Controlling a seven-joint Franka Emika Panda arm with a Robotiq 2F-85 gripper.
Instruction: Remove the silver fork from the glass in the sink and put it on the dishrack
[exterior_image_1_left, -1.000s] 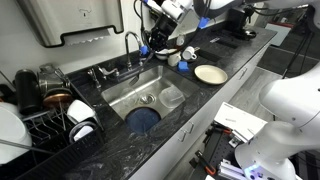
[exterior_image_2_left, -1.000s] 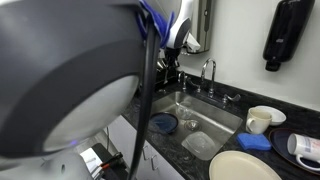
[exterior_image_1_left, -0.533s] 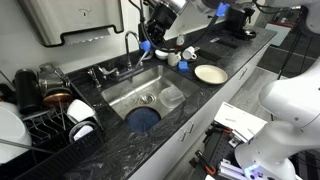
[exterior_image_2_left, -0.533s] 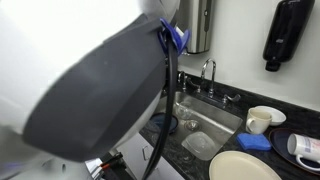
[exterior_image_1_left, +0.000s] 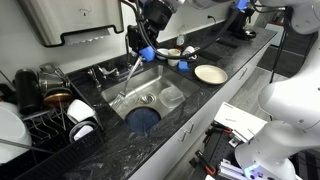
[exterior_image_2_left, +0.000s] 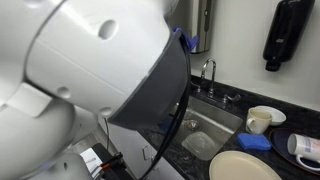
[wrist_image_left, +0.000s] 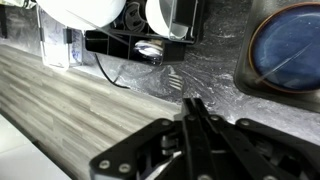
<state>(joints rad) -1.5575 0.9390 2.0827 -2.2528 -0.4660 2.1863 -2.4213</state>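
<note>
Over the sink (exterior_image_1_left: 160, 84), an exterior view shows your gripper (exterior_image_1_left: 139, 57) clamped on the silver fork (exterior_image_1_left: 127, 80); the wrist view adds the dishrack (wrist_image_left: 120, 42) beyond.

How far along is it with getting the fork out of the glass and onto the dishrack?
Done: the fork is out of the glass. In hand: the gripper holds it, hanging over the sink. Left: carrying it to the dishrack and setting it down.

A black marbled counter (exterior_image_1_left: 118, 150) runs along a plain white wall (exterior_image_2_left: 240, 35); a black dispenser (exterior_image_2_left: 289, 35) hangs there. Pale wood-grain flooring (wrist_image_left: 60, 100) shows in the wrist view — evenly lit.
</note>
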